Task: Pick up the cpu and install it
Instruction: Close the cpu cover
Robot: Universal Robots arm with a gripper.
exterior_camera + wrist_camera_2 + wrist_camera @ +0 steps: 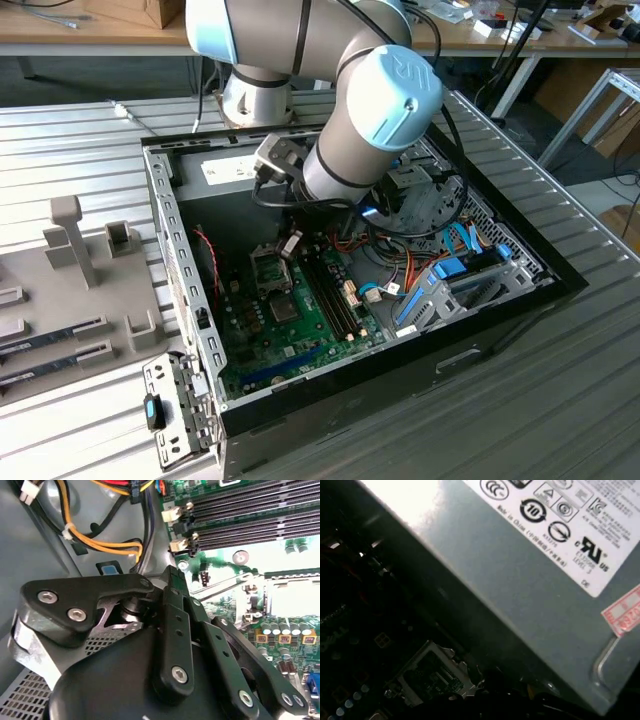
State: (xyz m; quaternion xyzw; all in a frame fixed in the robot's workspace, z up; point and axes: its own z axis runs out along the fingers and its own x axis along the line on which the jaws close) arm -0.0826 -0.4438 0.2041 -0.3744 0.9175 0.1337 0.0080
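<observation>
In the exterior view my gripper (289, 247) reaches down into the open computer case (180, 260), just above the motherboard. Its tip is empty. Right beside it lies the square processor socket (268, 268), dark inside. In the second wrist view the gripper's black links converge to a point (170, 580), so the fingers are shut, with nothing between them. The socket (292, 592) shows bright there, with its metal lever (220, 582) raised. The first wrist view catches the socket's metal frame (437, 680).
Memory slots (330, 290) run beside the socket, a dark square in front of its raised metal frame. Orange and blue cables (400, 270) and a drive cage (450, 285) crowd the exterior view's right. The grey power-supply box (520, 570) is close. A grey parts holder (90, 280) stands outside.
</observation>
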